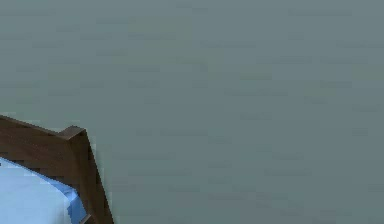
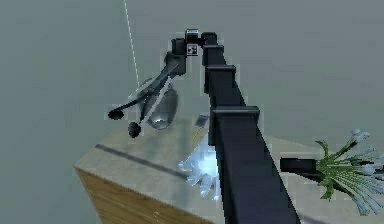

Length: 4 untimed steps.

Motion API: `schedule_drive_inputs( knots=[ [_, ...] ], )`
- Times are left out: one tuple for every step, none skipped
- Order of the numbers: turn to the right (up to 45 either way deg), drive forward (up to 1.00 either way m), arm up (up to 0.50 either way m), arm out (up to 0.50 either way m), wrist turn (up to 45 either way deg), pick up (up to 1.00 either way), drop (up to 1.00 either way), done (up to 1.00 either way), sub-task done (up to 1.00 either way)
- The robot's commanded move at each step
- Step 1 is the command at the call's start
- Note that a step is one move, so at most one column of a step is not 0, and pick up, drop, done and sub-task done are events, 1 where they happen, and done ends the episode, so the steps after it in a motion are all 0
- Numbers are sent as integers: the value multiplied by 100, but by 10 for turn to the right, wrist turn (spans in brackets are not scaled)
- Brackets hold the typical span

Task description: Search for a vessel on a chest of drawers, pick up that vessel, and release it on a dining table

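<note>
in the arm side view the dark arm rises from the bottom edge and runs far out to two small white squares near the top. left of them the gripper slants down and to the left, its two thin fingers ending in dark tips. a grey, glossy vessel hangs tilted at that far end, along the fingers, with plain wall behind it and its lower end just clear of the top below, so the gripper is grasping the vessel. under it stands the chest of drawers, with a pale top and a wooden front, its near left corner pointing down the picture. a clear glassy thing sits on the top just left of the arm. to the right, a plant with green leaves and white flowers spreads from a dark pot.

in the forward view a grey-green wall lies ahead, and at the near left is the corner of a bed, with a dark wooden frame and light blue bedding.
</note>
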Motion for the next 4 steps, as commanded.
schedule_drive_inputs(
  knots=[
    [0,0,0,0,450,0,0,0,0],
    [0,0,0,0,450,0,0,0,0],
    [0,0,0,0,60,0,0,0,0],
    [0,0,-20,0,0,0,0,0,0]
  ],
)
